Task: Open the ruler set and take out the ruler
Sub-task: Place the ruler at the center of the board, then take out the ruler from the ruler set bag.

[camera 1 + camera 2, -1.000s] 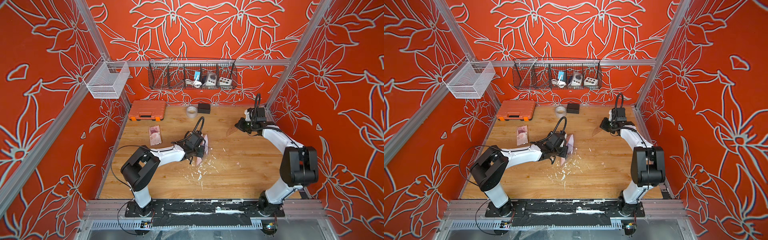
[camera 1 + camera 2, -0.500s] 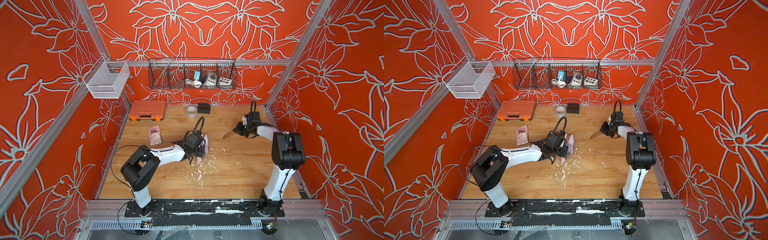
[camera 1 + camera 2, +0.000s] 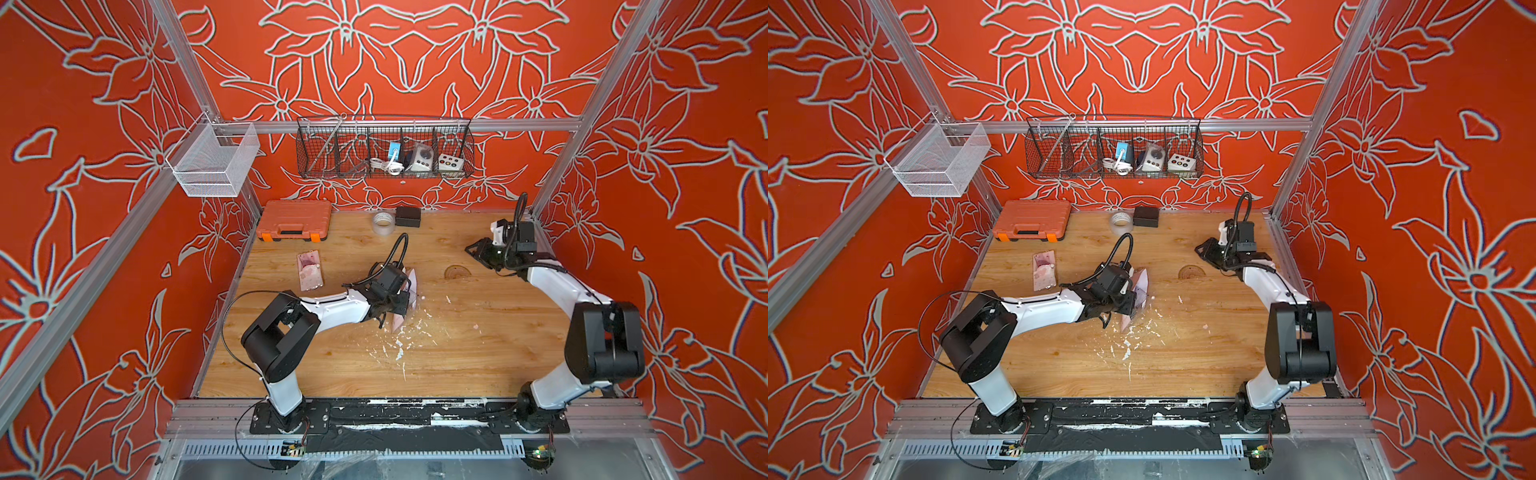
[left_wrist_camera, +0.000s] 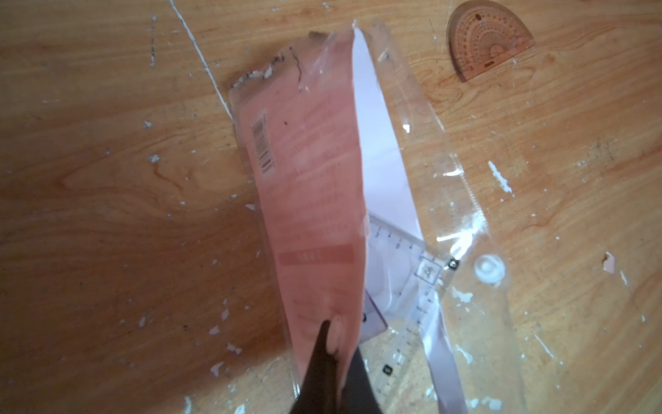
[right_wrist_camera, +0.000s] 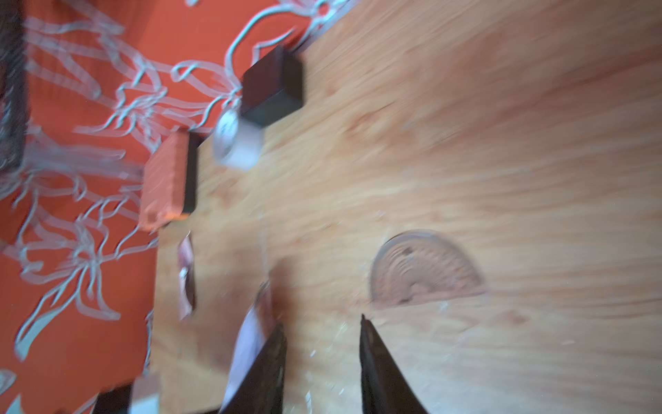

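Note:
My left gripper (image 4: 335, 329) is shut on the left side of the ruler set (image 4: 311, 179), a clear sleeve with a pink card that stands tilted on the wood at mid-table in both top views (image 3: 409, 286) (image 3: 1140, 286). Inside its open end a clear ruler (image 4: 428, 304) shows through the plastic. A brown half-round protractor (image 3: 457, 272) (image 5: 426, 272) lies flat on the table, apart from the sleeve. My right gripper (image 3: 473, 249) (image 5: 322, 322) hovers just behind the protractor at the back right, open, with nothing between its fingers.
An orange tool case (image 3: 295, 220), a tape roll (image 3: 382, 222) and a black box (image 3: 408, 216) line the back wall. A pink packet (image 3: 309, 270) lies left of the sleeve. White scraps (image 3: 399, 340) litter the wood in front of it. Wire baskets (image 3: 384, 149) hang above.
The right gripper lowered the protractor to the table, opened and let it go, then drew back toward the back right. The left gripper and sleeve stayed put.

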You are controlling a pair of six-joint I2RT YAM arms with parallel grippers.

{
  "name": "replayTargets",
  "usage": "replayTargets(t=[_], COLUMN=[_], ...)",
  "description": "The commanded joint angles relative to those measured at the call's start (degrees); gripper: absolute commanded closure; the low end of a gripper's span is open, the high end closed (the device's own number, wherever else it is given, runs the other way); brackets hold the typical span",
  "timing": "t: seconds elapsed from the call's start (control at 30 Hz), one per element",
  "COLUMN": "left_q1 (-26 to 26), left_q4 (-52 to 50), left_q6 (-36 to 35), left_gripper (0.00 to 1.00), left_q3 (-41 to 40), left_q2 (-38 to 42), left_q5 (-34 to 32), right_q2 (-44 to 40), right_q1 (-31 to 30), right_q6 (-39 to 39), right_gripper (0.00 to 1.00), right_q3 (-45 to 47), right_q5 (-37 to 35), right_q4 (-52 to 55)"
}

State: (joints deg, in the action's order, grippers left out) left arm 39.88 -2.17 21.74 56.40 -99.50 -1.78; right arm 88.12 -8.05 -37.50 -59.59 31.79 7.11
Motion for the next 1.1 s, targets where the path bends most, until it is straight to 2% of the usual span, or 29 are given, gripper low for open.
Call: replayTargets(t=[0.0, 0.1, 0.27, 0.33, 0.43, 0.57, 0.73, 0.93, 1.07], left_q1=[0.29, 0.28, 0.29, 0.29, 0.29, 0.29, 0.29, 0.29, 0.24], left_q4=[-0.21, -0.67, 0.10, -0.09, 0.02, -0.51, -0.45, -0.69, -0.51], left_q6=[-0.13, -0.26, 0.19, 0.33, 0.47, 0.24, 0.15, -0.02, -0.05], left_gripper=[1.00, 1.00, 1.00, 1.00, 1.00, 1.00, 1.00, 1.00, 1.00], left_q3=[-1.53, -1.29, -1.21, -0.94, -1.20, -0.90, -0.77, -0.59, -0.74], left_q2=[-1.04, -1.15, -1.55, -1.74, -1.53, -1.53, -1.35, -1.39, -1.40], left_q5=[0.28, 0.12, 0.56, 0.55, 0.64, 0.46, 0.23, -0.31, -0.33], right_q2=[-2.28, -2.89, 3.20, 5.70, 9.70, 13.40, 14.75, 17.67, 17.34], right_q1=[-8.16, -12.47, -18.03, -19.28, -19.74, -20.53, -20.71, -21.36, -22.05], right_q6=[0.48, -1.22, 0.62, 0.68, 0.49, 2.94, 6.14, 7.00, 7.50], right_gripper=[0.70, 0.71, 0.74, 0.76, 0.76, 0.76, 0.74, 0.77, 0.77], right_q3=[4.55, 7.63, 3.96, 2.80, 1.93, -1.23, -3.09, -4.59, -4.00], right_q5=[4.87, 6.36, 5.66, 3.12, 3.46, 2.07, -0.73, 2.95, 1.17], right_q4=[-2.59, -5.61, -2.35, -1.23, -3.05, -0.35, 2.39, 4.50, 5.59])
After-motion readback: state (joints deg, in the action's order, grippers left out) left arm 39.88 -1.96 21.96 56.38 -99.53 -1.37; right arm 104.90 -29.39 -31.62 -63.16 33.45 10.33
